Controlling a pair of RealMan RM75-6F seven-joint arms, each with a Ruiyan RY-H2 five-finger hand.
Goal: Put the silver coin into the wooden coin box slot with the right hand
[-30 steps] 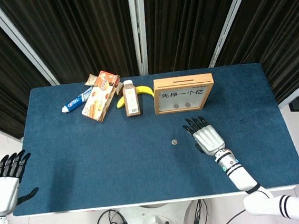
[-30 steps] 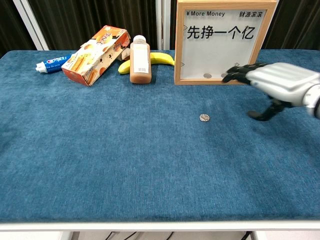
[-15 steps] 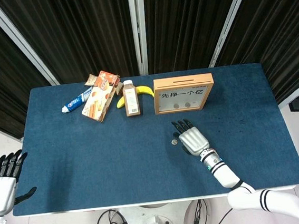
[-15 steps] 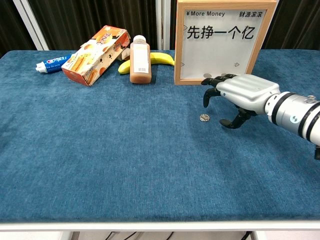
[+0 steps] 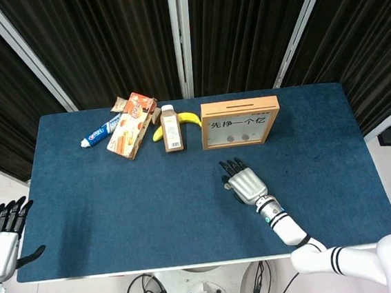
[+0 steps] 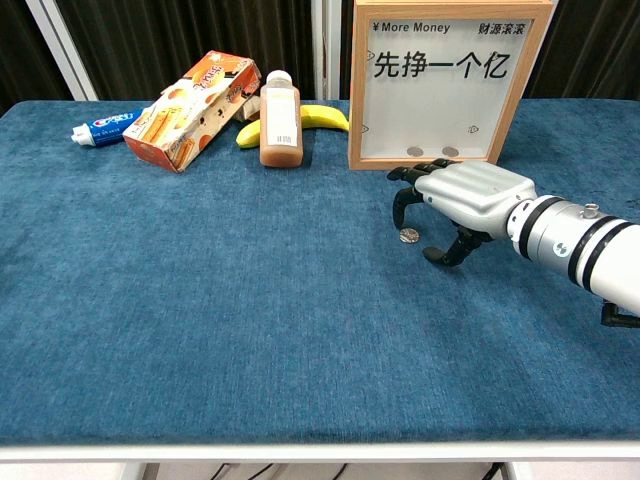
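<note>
The silver coin [image 6: 408, 236] lies flat on the blue tablecloth, a short way in front of the wooden coin box [image 6: 446, 80] [image 5: 240, 122]. My right hand [image 6: 458, 201] [image 5: 240, 181] hovers palm down right over the coin, fingers curled downward around it and thumb low to its right, holding nothing. In the head view the coin [image 5: 227, 186] peeks out at the hand's left edge. The slot is in the box's top face. My left hand [image 5: 2, 238] hangs open off the table's near left corner.
At the back left of the table lie a toothpaste tube [image 6: 104, 127], a snack carton [image 6: 190, 108], a brown drink bottle [image 6: 280, 120] and a banana [image 6: 318, 118]. Dark curtains hang behind the table.
My right hand has slid left across the table from the right of the coin to directly over it, its fingers curling down. The left hand stayed almost still.
</note>
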